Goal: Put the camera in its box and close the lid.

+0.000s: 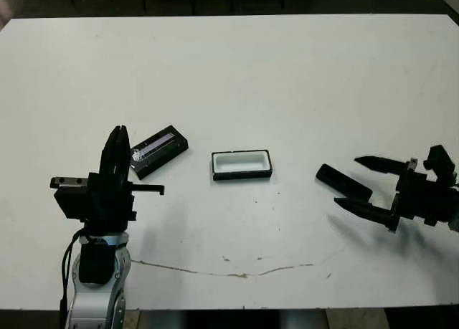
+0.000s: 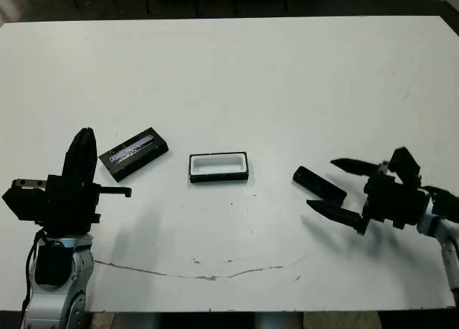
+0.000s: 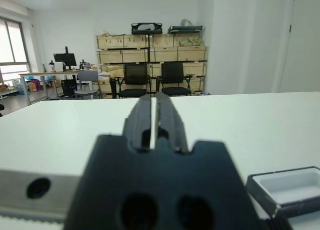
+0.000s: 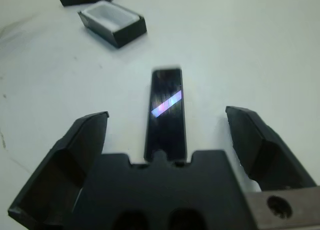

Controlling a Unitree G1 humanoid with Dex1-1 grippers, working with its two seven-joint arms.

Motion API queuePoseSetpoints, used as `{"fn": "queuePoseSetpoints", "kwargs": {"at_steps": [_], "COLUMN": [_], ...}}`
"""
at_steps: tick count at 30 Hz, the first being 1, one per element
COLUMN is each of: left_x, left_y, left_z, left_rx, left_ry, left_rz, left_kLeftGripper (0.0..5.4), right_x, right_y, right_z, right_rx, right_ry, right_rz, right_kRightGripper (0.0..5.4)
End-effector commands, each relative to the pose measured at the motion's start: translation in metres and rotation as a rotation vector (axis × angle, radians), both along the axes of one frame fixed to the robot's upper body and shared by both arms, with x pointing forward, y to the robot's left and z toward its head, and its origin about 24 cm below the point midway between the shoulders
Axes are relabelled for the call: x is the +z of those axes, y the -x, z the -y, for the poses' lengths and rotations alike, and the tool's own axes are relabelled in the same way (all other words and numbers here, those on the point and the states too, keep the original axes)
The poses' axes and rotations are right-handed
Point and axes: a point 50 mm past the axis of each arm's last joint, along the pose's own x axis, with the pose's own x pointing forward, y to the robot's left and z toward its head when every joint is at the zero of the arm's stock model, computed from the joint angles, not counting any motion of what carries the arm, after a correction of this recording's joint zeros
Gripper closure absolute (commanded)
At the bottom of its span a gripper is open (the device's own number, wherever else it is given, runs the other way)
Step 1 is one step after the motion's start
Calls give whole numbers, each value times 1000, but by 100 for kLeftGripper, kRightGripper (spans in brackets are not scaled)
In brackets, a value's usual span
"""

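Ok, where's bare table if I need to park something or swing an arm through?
The whole far half of the table beyond the lid and box is bare, as is the near strip between the two arms. The gap between box and camera is open. It is tight by the lid, beside the left gripper, and around the camera, between the right gripper's fingers.

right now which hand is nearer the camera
Right. The right hand is open with its fingers on either side of the camera; the left hand is far across the table, by the lid.
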Motion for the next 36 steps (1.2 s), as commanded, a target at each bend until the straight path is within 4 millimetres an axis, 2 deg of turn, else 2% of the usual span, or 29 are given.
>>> {"fn": "queuePoseSetpoints", "kwargs": {"at_steps": [1,10,13,15,19,23,27,32,36], "left_x": [-5,-4,-4,-4,-5,-5,-5,-5,-5], "left_y": [1,1,1,2,3,4,4,4,4], "left_z": [-3,-4,-4,-4,-3,-3,-5,-5,-6], "left_rx": [7,5,-1,-2,-3,7,10,14,21], "left_ry": [-16,-13,-12,-11,-12,-11,-9,-9,-15], "left_rz": [-32,-40,-40,-41,-47,-47,-42,-37,-36], "left_kLeftGripper": [540,540,540,540,540,540,540,540,540], "right_x": [-12,-25,-23,-15,-7,2,26,77,84], "right_y": [5,10,12,14,15,10,9,16,19], "right_z": [5,13,10,3,-6,-3,-7,-37,-42], "right_rx": [-24,-103,-142,-166,-200,-140,-53,51,59], "right_ry": [15,18,37,88,86,189,245,388,407], "right_rz": [-47,-85,-99,-51,-10,20,-48,-98,-143], "right_kRightGripper": [1,1,1,21,82,156,230,321,393]}}
